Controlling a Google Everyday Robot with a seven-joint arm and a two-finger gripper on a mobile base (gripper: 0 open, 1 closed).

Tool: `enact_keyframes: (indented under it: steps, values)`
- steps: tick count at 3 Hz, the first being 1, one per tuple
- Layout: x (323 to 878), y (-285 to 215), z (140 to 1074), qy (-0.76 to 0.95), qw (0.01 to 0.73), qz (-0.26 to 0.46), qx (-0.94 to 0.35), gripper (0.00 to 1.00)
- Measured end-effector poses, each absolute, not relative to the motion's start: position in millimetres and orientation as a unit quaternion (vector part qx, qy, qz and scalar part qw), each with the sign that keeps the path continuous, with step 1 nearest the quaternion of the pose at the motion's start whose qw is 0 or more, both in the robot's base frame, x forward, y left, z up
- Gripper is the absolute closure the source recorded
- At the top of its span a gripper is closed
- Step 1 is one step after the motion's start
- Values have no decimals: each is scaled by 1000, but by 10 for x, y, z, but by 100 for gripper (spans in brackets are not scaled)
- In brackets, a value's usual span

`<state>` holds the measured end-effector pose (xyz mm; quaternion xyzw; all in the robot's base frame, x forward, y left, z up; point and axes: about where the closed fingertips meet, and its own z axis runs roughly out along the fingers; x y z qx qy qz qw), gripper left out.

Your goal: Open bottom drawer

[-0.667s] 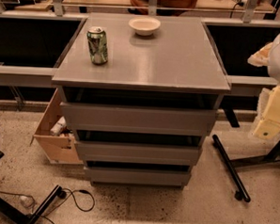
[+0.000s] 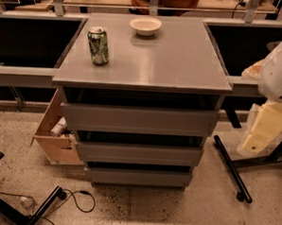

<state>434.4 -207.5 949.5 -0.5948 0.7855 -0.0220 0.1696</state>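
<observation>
The bottom drawer sat lowest of three grey fronts, just above the floor, its flat panel facing the camera and its long axis running left to right. The gripper hung well off to the right, apart from the drawers; it was wide open. A green can and a white bowl stood on the counter. An open cardboard box lay beside the left side, and a black stand leg lay to the right.
</observation>
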Motion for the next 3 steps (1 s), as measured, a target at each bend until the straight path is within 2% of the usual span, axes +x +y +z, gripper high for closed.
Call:
enact_keyframes:
  steps: [1,2,3]
  values:
    - [4189,-1967,9070,788,180,-27,-588,0]
    - [4054,-1843,8343,782,173,-61,-595,0]
    - [3963,-1850,7557,776,132,-77,-612,0]
